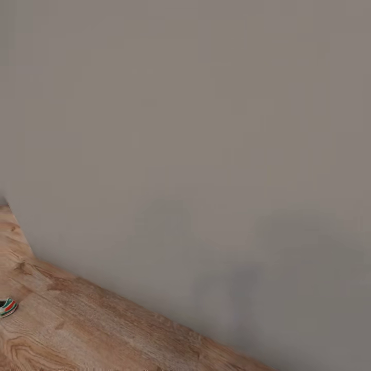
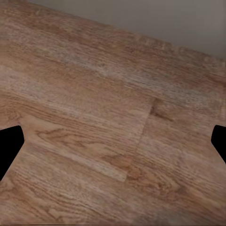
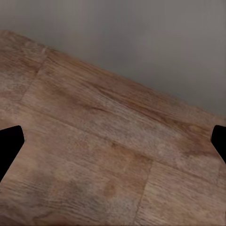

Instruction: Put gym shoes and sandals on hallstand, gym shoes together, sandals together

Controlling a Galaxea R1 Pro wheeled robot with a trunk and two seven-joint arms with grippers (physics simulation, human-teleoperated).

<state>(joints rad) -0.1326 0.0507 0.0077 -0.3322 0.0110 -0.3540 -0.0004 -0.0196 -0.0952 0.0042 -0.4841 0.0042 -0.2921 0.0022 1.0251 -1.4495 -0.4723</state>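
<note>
One gym shoe (image 1: 7, 307), cream-white with green stripes and a red accent, lies on the corridor floor (image 1: 77, 330) at the far left edge of the head view, cut off by the frame. In the left wrist view my left gripper (image 2: 113, 146) is open over bare planks, its black fingertips (image 2: 9, 148) at both sides. My right gripper (image 3: 113, 146) is open too, fingertips (image 3: 9, 148) wide apart above the floor close to the wall. Nothing sits between either pair of fingers. The sandals and the hallstand are out of view.
A plain grey wall (image 1: 206, 144) stands close in front and meets the wood floor along a diagonal line. The same wall (image 3: 141, 42) appears just beyond the right gripper, and the wall (image 2: 165, 19) beyond the left.
</note>
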